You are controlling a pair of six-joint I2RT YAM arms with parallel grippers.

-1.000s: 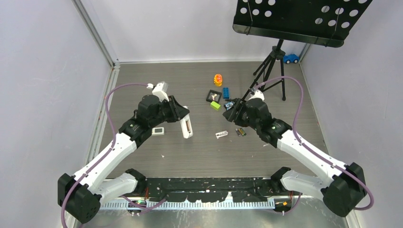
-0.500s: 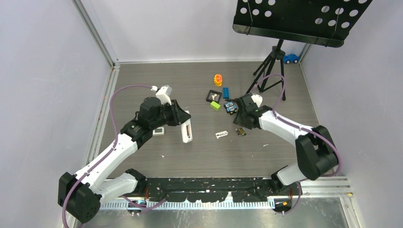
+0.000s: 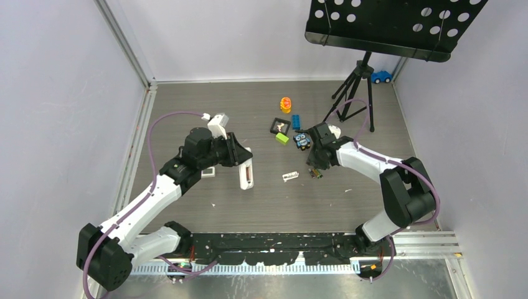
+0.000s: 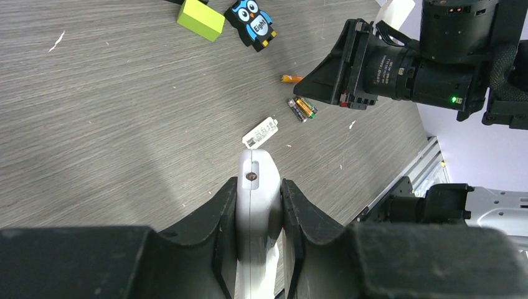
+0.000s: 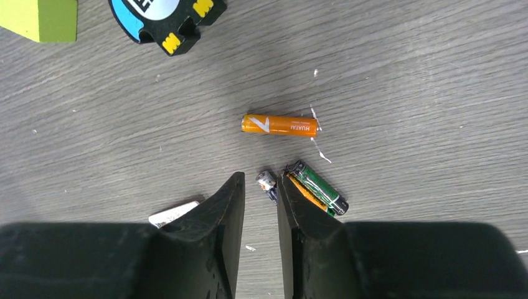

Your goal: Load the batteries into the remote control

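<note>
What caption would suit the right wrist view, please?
Right gripper straddling one dark battery, orange battery lying just beyond.

In the right wrist view, 1 battery (image 5: 266, 181) shows only its metal end between the fingers of the right gripper (image 5: 259, 179); whether they pinch it is unclear. The top edge cuts off the green block (image 5: 37, 15) and the owl tile (image 5: 165, 18). The right gripper hides most of the remote control (image 4: 252, 165), leaving 1 narrow edge. From above, the batteries (image 3: 315, 172) are too small to count.
</note>
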